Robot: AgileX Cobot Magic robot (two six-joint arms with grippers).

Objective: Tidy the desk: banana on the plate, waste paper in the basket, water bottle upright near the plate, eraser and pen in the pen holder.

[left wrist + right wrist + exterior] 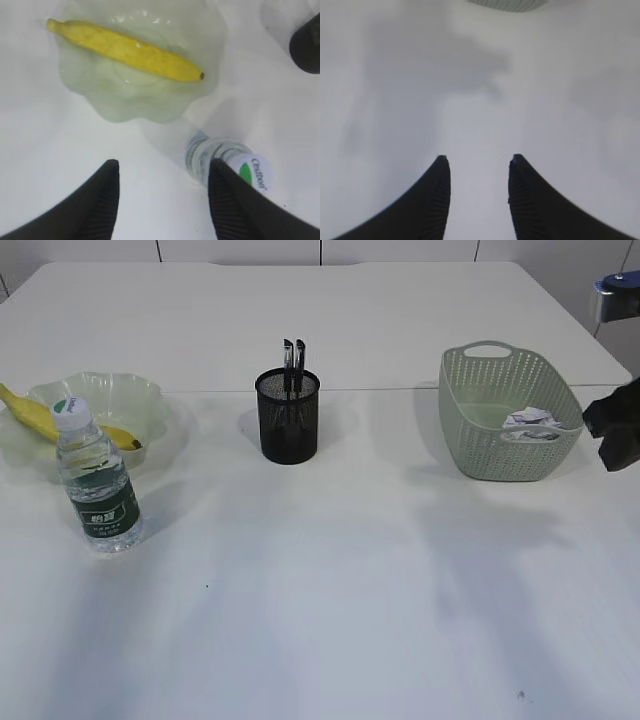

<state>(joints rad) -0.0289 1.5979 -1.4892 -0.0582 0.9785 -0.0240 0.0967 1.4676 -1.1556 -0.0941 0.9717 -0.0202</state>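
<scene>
A yellow banana lies on the pale green plate at the left; both also show in the left wrist view, banana and plate. A clear water bottle stands upright just in front of the plate; its white cap shows in the left wrist view. A black mesh pen holder holds pens. The eraser is hidden. Crumpled paper lies in the green basket. My left gripper is open and empty above the table beside the bottle. My right gripper is open and empty over bare table; it shows at the right edge of the exterior view.
The pen holder's edge shows in the left wrist view. The basket's rim shows at the top of the right wrist view. The white table spreads wide in front.
</scene>
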